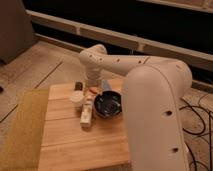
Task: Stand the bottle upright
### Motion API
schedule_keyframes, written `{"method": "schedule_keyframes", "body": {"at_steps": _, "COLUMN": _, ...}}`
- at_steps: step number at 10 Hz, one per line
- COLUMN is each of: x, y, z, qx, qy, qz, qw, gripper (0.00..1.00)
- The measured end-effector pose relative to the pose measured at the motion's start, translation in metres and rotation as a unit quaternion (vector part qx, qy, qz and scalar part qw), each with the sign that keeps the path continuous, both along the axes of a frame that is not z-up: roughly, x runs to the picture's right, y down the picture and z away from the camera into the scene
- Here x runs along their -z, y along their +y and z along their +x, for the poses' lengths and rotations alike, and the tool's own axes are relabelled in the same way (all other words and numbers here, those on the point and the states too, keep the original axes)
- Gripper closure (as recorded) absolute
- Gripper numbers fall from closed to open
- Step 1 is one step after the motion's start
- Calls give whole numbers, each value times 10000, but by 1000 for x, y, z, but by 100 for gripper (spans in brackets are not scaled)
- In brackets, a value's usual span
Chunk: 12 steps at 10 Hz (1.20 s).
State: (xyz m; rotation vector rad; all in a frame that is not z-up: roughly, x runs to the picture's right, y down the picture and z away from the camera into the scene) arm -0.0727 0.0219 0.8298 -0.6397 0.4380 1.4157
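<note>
Bottle [86,114] lying flat on wooden tabletop [65,145], just beside dark bowl [109,105].
End effector [85,91] spread, poised over bottle's far end.

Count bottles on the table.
1: the bottle lies on the wooden table beside the dark bowl, with the gripper at its far end. The arm could hide more.

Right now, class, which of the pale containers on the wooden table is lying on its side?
The cream bottle left of the dark bowl: it lies flat, while the round white cup stands upright. The gripper hangs over the bottle's far end.
</note>
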Motion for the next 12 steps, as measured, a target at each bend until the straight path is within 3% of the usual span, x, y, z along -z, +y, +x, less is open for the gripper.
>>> {"method": "schedule_keyframes", "body": {"at_steps": 2, "x": 0, "y": 0, "z": -1, "qx": 7, "qy": -3, "qz": -5, "qw": 10000, "gripper": 41}}
{"method": "schedule_keyframes", "body": {"at_steps": 4, "x": 0, "y": 0, "z": -1, "qx": 8, "qy": -2, "qz": -5, "qw": 10000, "gripper": 49}}
{"method": "schedule_keyframes", "body": {"at_steps": 5, "x": 0, "y": 0, "z": 0, "qx": 9, "qy": 2, "qz": -5, "qw": 10000, "gripper": 64}}
{"method": "schedule_keyframes", "body": {"at_steps": 7, "x": 0, "y": 0, "z": 0, "qx": 9, "qy": 4, "qz": -5, "qw": 10000, "gripper": 81}}
{"method": "schedule_keyframes", "body": {"at_steps": 8, "x": 0, "y": 0, "z": 0, "qx": 8, "qy": 5, "qz": -6, "qw": 10000, "gripper": 94}}
{"method": "schedule_keyframes", "body": {"at_steps": 9, "x": 0, "y": 0, "z": 0, "qx": 7, "qy": 7, "qz": -6, "qw": 10000, "gripper": 99}}
{"method": "schedule_keyframes", "body": {"at_steps": 11, "x": -1, "y": 1, "z": 1, "qx": 8, "qy": 18, "qz": -31, "qw": 10000, "gripper": 98}}
{"method": "schedule_keyframes", "body": {"at_steps": 12, "x": -13, "y": 2, "z": 6, "qx": 60, "qy": 48, "qz": -136, "qw": 9999, "gripper": 86}}
